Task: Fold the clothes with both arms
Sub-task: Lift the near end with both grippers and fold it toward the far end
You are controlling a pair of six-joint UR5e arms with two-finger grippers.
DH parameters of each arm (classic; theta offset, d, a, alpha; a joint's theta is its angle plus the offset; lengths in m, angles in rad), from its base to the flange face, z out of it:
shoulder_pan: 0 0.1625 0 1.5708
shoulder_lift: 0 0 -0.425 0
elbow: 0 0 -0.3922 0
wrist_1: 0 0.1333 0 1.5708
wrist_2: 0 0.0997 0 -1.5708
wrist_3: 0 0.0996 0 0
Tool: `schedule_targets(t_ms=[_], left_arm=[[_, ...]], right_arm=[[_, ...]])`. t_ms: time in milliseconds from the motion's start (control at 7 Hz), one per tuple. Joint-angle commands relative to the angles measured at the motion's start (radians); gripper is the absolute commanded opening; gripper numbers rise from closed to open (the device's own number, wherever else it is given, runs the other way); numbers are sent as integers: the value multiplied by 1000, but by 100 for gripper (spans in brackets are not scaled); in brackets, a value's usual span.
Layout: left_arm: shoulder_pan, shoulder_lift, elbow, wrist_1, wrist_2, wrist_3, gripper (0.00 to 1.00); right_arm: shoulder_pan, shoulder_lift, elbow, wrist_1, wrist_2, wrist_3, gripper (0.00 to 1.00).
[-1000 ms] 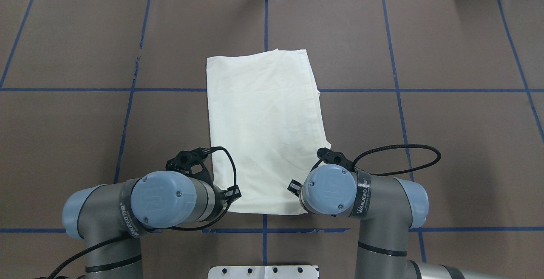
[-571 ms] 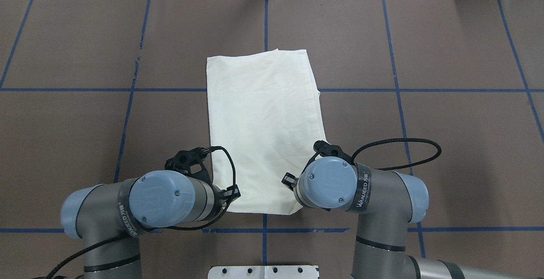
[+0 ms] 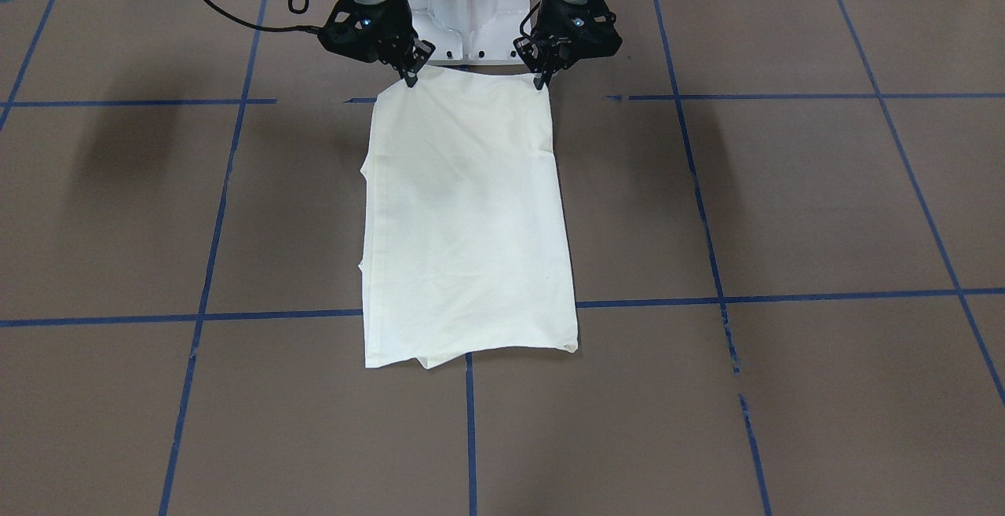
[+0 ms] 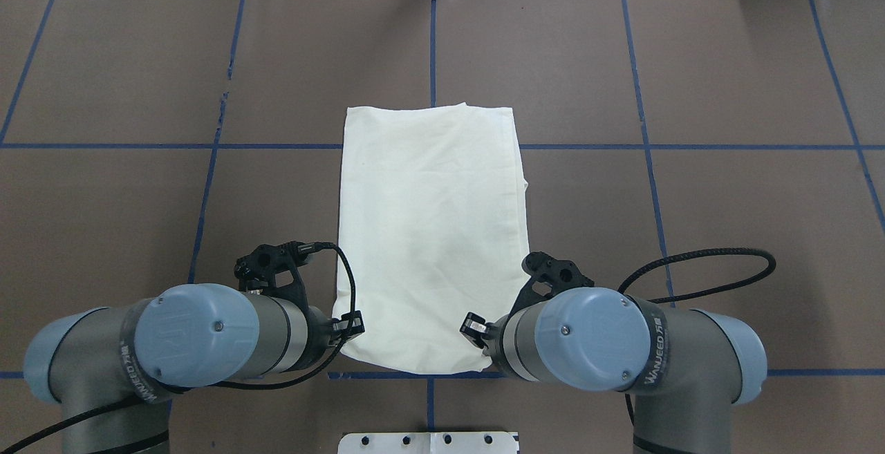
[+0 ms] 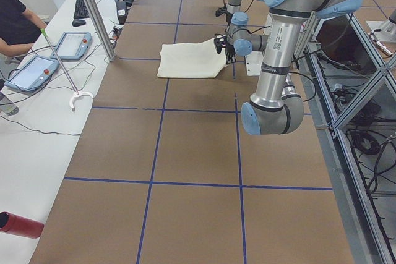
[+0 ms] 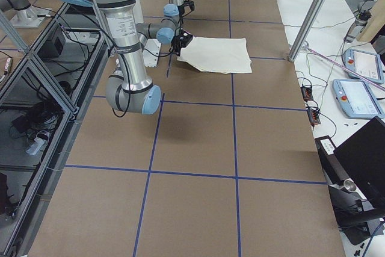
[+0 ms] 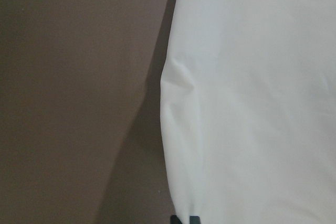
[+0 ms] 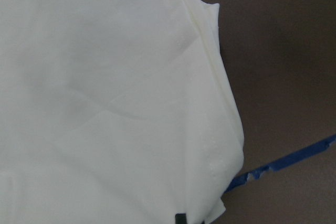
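The cream shirt (image 4: 429, 233) lies folded into a long rectangle, plain side up, with no print showing. It also shows in the front-facing view (image 3: 463, 217). My left gripper (image 3: 540, 80) is shut on the shirt's near left corner. My right gripper (image 3: 410, 78) is shut on the near right corner. Both corners sit just above the table by the robot's base. In the overhead view the left arm (image 4: 197, 336) and right arm (image 4: 594, 336) cover the fingertips. The wrist views show only cream fabric (image 7: 252, 103) (image 8: 105, 103), brown table and a strip of blue tape.
The brown table (image 4: 691, 60) carries a grid of blue tape lines. The white pedestal base (image 3: 467, 5) stands just behind the shirt's near edge. A side bench holds tablets (image 5: 68, 44) and a red cylinder (image 5: 18, 224).
Both arms have drawn back toward the robot's base and risen. The shirt has slid with them toward the robot, and its far edge has moved nearer.
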Motion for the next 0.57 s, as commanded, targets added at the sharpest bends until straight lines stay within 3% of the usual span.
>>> schedule_targets(t_ms=[0, 286, 429], left_arm=[[58, 4, -38, 13, 0, -26, 0], [59, -5, -38, 13, -3, -23, 0], [47, -11, -43, 15, -3, -12, 0]], right_arm=[[-45, -6, 37, 1, 0, 0, 0], [-23, 4, 28, 10, 2, -9, 0], [50, 9, 30, 12, 6, -12, 0]])
